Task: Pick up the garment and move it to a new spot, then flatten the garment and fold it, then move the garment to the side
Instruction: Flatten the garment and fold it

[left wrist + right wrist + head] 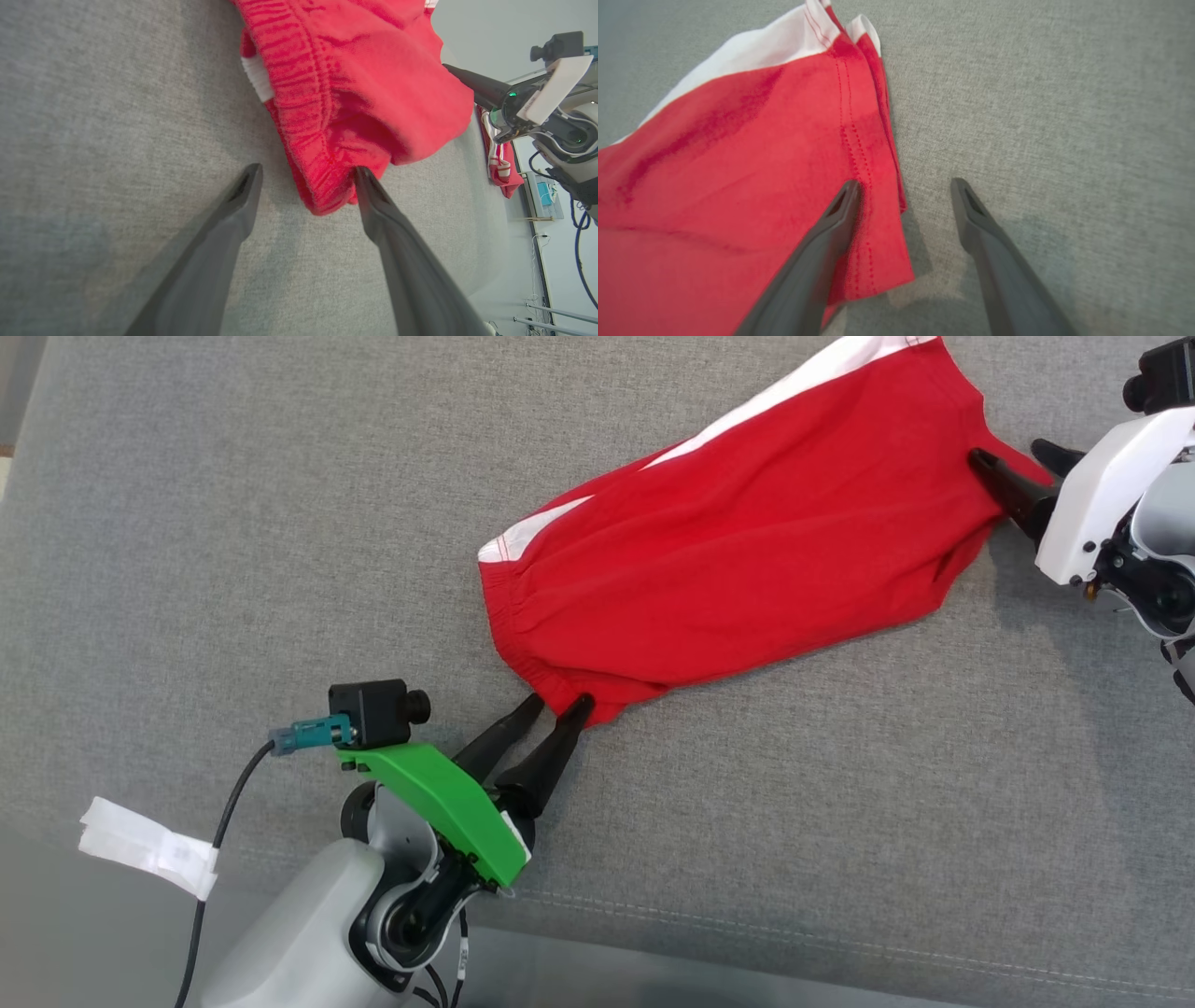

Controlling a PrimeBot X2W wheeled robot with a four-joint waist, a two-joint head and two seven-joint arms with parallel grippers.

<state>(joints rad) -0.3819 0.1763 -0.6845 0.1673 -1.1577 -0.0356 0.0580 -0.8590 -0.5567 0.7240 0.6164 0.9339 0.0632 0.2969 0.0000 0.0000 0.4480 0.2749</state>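
Garment (pixel 747 551) laid diagonally on grey cushion (pixel 280 523), left gripper (pixel 558 702) and right gripper (pixel 1008 451) parked at opposite ends, both spread wide astride a hem corner, nothing pinched, looks staged for a two-end grab to pull flat.

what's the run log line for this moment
garment: lying on grey cushion | left gripper: open, astride gathered end | right gripper: open, astride hem corner
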